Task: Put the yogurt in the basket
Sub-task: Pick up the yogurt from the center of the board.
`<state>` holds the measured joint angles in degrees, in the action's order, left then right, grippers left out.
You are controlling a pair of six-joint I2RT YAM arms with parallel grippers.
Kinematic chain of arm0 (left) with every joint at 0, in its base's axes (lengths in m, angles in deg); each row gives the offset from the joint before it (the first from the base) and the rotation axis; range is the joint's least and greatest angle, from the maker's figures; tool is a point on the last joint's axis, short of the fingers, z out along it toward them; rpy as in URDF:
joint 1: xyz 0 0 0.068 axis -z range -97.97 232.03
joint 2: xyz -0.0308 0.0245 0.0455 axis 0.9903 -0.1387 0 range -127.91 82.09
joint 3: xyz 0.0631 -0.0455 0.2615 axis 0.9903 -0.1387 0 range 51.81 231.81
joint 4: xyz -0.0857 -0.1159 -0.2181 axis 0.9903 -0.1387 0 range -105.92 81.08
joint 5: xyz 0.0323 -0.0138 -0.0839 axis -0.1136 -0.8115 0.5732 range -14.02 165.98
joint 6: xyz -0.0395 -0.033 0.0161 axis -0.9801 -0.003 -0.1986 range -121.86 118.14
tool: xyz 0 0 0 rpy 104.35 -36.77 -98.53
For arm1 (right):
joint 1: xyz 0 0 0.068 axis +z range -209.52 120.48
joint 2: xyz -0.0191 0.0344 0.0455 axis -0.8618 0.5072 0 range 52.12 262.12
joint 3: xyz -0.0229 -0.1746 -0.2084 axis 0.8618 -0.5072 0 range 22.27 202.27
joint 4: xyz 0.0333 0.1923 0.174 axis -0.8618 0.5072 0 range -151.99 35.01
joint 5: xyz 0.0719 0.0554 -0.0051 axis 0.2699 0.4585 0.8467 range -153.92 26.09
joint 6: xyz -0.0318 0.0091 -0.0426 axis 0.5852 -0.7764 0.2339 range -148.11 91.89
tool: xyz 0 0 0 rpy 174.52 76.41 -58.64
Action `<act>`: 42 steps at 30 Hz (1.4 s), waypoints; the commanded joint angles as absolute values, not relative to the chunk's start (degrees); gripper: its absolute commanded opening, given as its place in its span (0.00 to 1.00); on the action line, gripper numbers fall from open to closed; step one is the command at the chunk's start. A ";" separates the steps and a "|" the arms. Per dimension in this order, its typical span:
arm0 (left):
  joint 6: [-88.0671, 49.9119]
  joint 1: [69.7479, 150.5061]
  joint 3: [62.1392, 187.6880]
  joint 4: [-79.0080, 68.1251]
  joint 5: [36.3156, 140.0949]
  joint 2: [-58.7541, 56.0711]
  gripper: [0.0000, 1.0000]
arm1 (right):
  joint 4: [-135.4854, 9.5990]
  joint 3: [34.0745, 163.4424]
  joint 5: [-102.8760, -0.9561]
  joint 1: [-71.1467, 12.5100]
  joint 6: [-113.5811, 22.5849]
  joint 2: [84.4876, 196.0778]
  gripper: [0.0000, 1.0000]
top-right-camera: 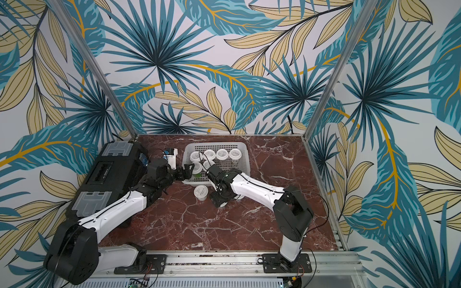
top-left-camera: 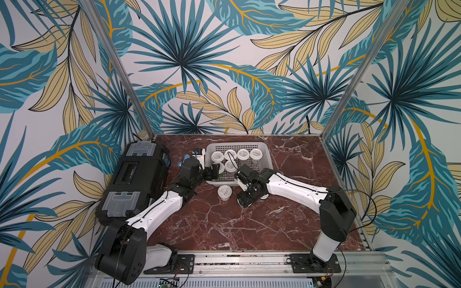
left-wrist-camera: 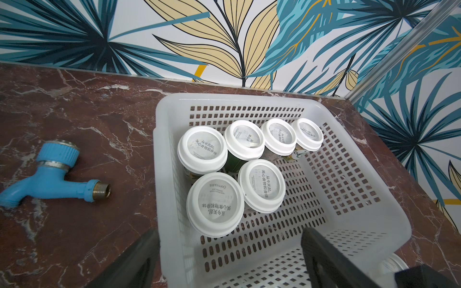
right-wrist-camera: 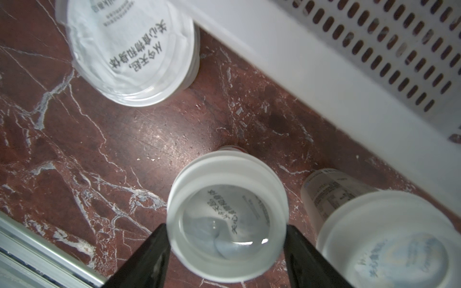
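Observation:
The pale basket sits at the back middle of the table and holds several white-lidded yogurt cups, all upright. My left gripper hovers open over the basket's near left corner, empty. My right gripper points down just in front of the basket. Its fingers stand open on both sides of an upright yogurt cup standing on the table. A second cup stands right beside it. A third cup stands a little to the left.
A large black toolbox lies along the left edge. A blue tap fitting lies between the toolbox and the basket. The basket wall runs close behind the right gripper.

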<state>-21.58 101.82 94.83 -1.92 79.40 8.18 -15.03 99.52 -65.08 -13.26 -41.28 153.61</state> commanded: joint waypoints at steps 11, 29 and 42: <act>-21.02 101.66 95.75 -2.42 78.68 9.51 0.93 | -14.22 100.01 -67.71 -13.10 -41.85 153.54 0.83; -21.02 101.66 95.99 -2.51 78.70 9.22 0.93 | -13.17 101.95 -66.51 -13.10 -40.77 155.27 0.81; -21.02 101.70 96.11 -2.59 78.91 9.03 0.93 | -12.89 101.77 -65.23 -13.10 -40.64 156.00 0.74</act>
<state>-21.56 101.82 94.83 -1.94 79.37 8.18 -14.46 101.66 -66.42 -13.26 -40.98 155.49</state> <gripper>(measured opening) 0.929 0.746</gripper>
